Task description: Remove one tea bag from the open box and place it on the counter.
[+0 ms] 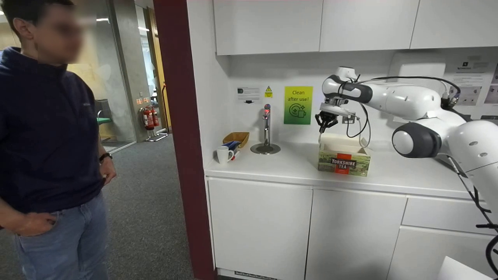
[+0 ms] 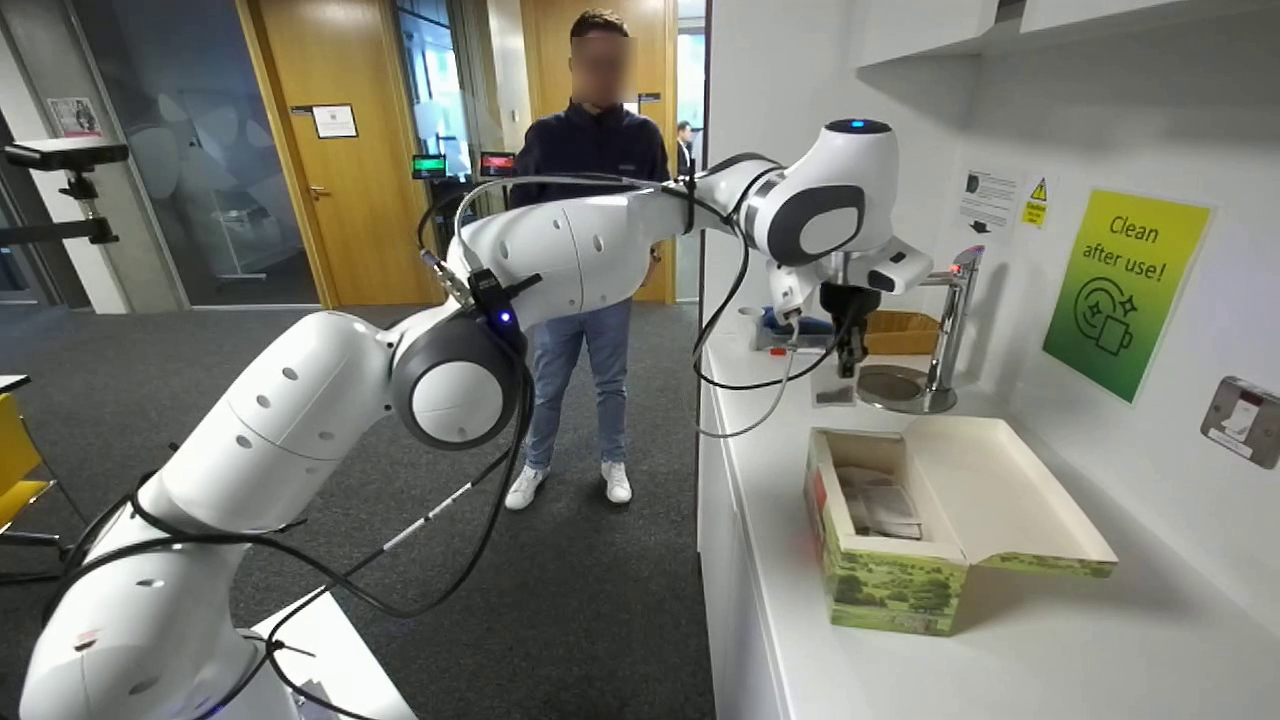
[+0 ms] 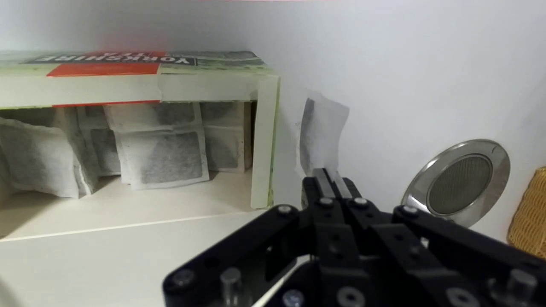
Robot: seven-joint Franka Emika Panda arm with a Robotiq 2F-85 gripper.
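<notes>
The open tea box [image 1: 344, 163] stands on the white counter [image 1: 288, 169]. It is green and cream with a red strip, and its lid is folded back toward the wall in an exterior view [image 2: 1010, 490]. Several tea bags [image 3: 166, 157] lie inside it. My gripper [image 3: 330, 179] is shut on one pale tea bag [image 3: 324, 128], which hangs from the fingertips. In the wrist view, they are just beside the box's end wall, over the counter. In both exterior views the gripper [image 2: 848, 368] is above counter level. The held tea bag also shows below it [image 2: 833, 388].
A tap [image 1: 267, 124] with a round drain plate [image 3: 458, 181] stands beside the box. A wicker basket [image 1: 236, 138] and a white mug [image 1: 224, 154] are at the counter's far end. A wall socket [image 2: 1240, 420] is behind. A person [image 2: 598, 150] stands past the counter's end.
</notes>
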